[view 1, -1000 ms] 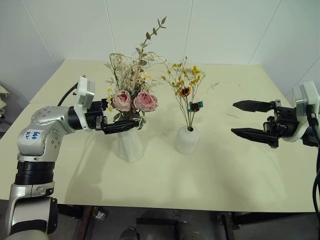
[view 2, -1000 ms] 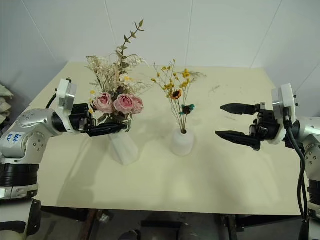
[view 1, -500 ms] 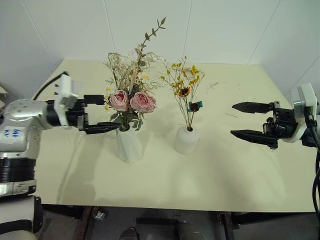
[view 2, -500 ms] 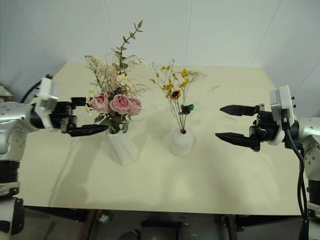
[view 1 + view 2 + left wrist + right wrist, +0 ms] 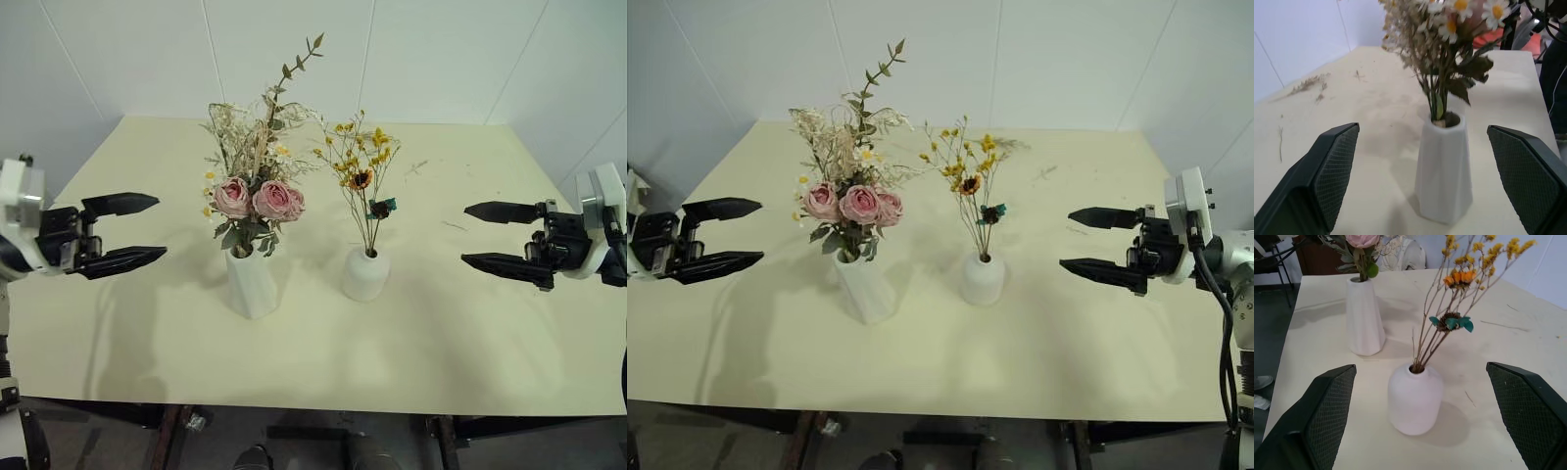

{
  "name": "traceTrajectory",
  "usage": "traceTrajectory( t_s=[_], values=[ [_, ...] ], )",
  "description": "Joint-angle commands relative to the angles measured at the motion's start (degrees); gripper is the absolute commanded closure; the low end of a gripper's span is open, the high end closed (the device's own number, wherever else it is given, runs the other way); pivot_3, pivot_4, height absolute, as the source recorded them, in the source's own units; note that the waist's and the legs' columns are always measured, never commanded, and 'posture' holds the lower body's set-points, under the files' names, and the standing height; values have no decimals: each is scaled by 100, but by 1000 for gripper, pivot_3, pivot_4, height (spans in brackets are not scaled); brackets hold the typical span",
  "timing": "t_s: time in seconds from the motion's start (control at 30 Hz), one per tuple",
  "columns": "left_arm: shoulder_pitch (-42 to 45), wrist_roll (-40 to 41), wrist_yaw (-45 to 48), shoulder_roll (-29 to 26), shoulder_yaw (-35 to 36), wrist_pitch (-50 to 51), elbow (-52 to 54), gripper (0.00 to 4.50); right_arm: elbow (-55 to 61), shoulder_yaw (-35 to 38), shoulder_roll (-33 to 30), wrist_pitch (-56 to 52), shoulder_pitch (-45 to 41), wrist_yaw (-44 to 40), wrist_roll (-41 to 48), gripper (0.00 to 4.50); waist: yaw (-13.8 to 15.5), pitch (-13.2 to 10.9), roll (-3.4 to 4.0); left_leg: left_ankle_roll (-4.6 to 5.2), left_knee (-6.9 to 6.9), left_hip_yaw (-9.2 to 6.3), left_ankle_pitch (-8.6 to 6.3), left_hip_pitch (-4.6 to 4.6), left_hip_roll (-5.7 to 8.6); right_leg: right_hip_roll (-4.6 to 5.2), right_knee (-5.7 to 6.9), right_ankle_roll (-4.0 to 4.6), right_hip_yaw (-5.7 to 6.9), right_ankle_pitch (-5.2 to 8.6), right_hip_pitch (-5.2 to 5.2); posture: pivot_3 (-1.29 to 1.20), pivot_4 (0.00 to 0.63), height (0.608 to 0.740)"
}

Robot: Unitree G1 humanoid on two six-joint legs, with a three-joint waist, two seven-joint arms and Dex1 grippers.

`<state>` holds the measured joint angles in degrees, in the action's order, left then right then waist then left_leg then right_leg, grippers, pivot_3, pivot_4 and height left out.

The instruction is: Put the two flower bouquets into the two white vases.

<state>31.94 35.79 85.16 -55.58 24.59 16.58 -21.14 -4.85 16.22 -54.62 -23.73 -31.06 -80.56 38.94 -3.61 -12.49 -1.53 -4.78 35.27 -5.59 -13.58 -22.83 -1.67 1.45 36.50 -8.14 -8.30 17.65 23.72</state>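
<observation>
The fuller bouquet [image 5: 250, 196] with pink roses stands upright in the taller faceted white vase [image 5: 252, 284]. Beside it, the thin bouquet [image 5: 362, 166] with yellow blossoms stands in the shorter rounded white vase [image 5: 365, 274]. My left gripper [image 5: 160, 227] hovers open well to the left of the tall vase, holding nothing. In the left wrist view that vase [image 5: 1444, 176] sits between the fingers but at a distance. On the right, my right gripper [image 5: 464, 234] is open and empty, apart from the rounded vase [image 5: 1415, 399] and pointing towards it.
Both vases stand mid-way across the pale yellow table [image 5: 441, 333]. Loose dried twig scraps [image 5: 419, 168] lie near its far side. A white wall runs behind the table, and its front edge is close to me.
My left gripper has drawn back to the left, away from the rose bouquet, which stays standing in the tall vase. The right gripper has kept still.
</observation>
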Motion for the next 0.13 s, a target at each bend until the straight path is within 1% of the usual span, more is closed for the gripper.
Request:
traceTrajectory(
  t_s=[0.03, 0.13],
  values=[
    [-207, 126, 36, -138, 392, -168, -26, 15, 61, 210, -117, 77, -38, -46, 51, 0, -1, -1, 1, 0, -2, 0, 0, 0, -1, 0, 0, 0, 0, 0, 0, 0, 150, 740],
    [-384, 216, -78, -104, 522, -74, 170, 15, 65, 194, -65, 123, -42, 6, 24, 0, 3, 0, 1, 0, -2, 0, 0, 0, -1, 0, 1, 0, 0, 1, 1, 0, 150, 740]
  ],
)
